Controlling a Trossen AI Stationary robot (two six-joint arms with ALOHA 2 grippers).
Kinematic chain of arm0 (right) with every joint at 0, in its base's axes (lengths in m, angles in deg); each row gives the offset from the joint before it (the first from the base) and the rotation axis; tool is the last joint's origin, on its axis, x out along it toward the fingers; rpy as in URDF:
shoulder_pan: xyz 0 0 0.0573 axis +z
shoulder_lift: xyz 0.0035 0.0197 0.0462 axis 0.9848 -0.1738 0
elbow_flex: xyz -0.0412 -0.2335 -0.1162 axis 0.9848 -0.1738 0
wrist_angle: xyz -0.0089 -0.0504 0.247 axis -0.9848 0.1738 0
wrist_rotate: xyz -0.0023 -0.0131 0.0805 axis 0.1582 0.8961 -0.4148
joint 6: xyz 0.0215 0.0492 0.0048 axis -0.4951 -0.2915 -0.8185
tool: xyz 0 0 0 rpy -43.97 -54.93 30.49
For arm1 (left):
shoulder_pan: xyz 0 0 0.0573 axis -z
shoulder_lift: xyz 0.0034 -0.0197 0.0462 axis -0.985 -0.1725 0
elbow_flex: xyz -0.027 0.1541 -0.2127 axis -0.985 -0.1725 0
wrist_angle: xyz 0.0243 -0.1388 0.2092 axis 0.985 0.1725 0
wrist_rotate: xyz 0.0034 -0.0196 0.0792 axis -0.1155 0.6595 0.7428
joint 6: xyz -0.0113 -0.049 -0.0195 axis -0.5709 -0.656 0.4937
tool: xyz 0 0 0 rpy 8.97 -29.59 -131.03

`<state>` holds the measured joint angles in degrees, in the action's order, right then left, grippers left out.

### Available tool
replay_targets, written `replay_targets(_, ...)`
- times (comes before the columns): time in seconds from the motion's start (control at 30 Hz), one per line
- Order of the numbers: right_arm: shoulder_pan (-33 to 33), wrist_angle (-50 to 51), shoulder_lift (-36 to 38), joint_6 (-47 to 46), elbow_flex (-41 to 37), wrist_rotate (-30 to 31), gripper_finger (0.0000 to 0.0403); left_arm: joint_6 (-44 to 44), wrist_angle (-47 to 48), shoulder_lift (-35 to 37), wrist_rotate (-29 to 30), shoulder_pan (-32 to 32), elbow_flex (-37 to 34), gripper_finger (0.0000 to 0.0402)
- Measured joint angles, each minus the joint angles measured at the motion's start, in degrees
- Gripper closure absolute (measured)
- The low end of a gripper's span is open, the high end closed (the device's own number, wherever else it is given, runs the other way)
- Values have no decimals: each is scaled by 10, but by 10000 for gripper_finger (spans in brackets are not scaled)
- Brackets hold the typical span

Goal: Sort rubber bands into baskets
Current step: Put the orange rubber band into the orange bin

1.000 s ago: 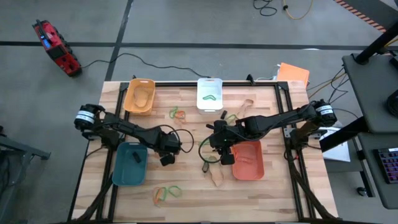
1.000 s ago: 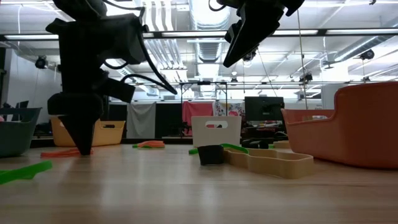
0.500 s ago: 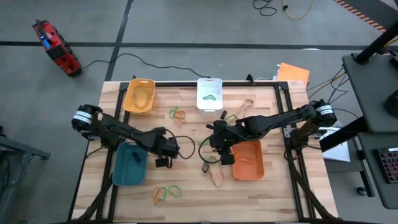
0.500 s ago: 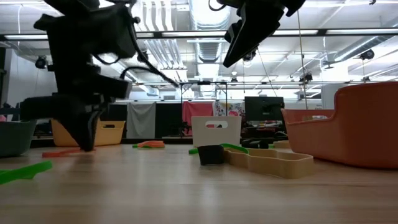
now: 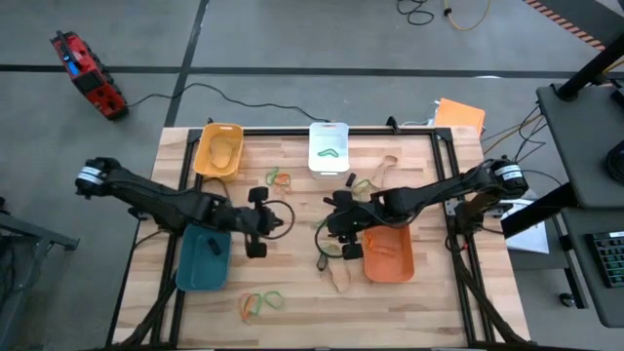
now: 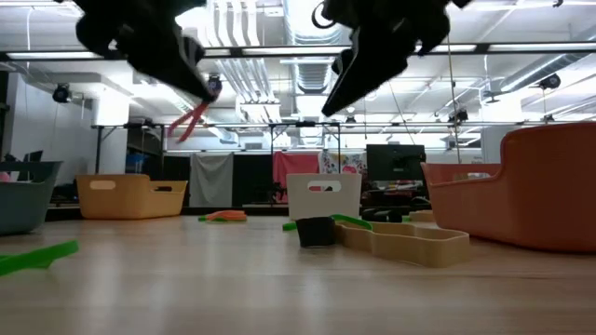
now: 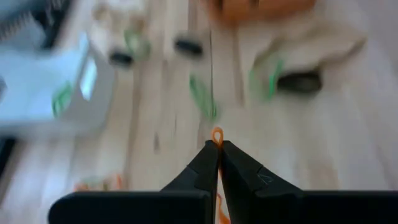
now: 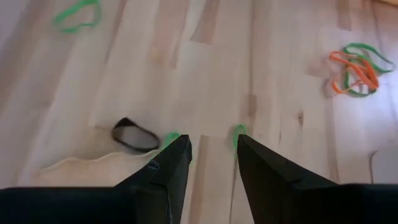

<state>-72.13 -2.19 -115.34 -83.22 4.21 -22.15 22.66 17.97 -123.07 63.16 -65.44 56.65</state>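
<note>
Risk: thin orange rubber band (image 7: 216, 135) pinched only at very tip of left gripper (image 7: 217, 149); likely slips free in carry if arm swings fast, or snags and stretches. Wrong-basket drop also possible.

Left gripper: fingers pressed together on orange band, lifted off wooden table (image 5: 292, 292), beside teal-blue plastic basket (image 5: 203, 258).

Right gripper (image 8: 211, 149): fingers narrowly parted, empty, hovering above green rubber band (image 8: 239, 134) near black rubber band (image 8: 134, 135), beside orange plastic basket (image 5: 390, 253).

Yellow basket (image 5: 218, 151), white basket (image 5: 329, 148) at far edge.
</note>
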Motion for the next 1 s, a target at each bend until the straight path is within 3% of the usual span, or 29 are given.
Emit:
replay_targets(0.13,0,-149,0,0,-73,50,274,38,-104,43,-1,1,-43,401)
replay_targets(0.3,0,-463,-5,5,-168,54,269,57,-243,67,-4,2,-99,401)
replay_targets(0.43,0,-615,-15,11,-205,54,260,72,-335,67,-4,2,-127,402)
replay_targets(0.63,0,-629,-32,16,-185,83,231,104,-459,42,-5,2,-147,402)
replay_targets(1.0,0,-615,-74,8,-110,108,177,127,-557,-20,-2,-1,-148,402)
